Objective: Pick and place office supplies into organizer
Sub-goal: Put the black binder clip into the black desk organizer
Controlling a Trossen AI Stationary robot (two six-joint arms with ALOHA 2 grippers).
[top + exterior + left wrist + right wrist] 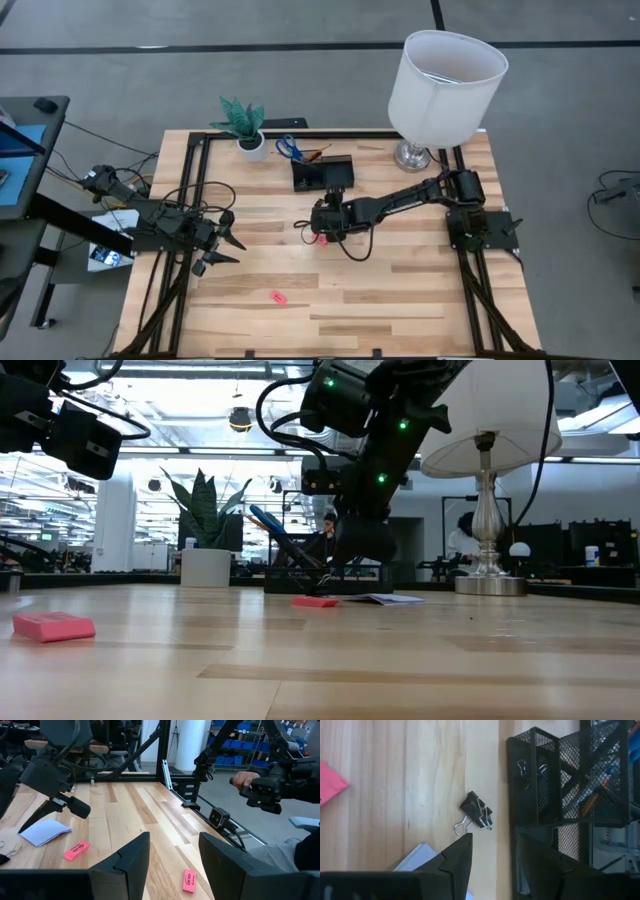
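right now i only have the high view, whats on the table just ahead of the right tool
Observer: A black binder clip lies on the wood just ahead of the right tool, beside the organizer and not in it.
Operator: is that tool holding anything
Observer: No, its fingers stand apart with nothing between them.
Operator: and the left one
Observer: The left tool waits at the table's left side, open and empty.
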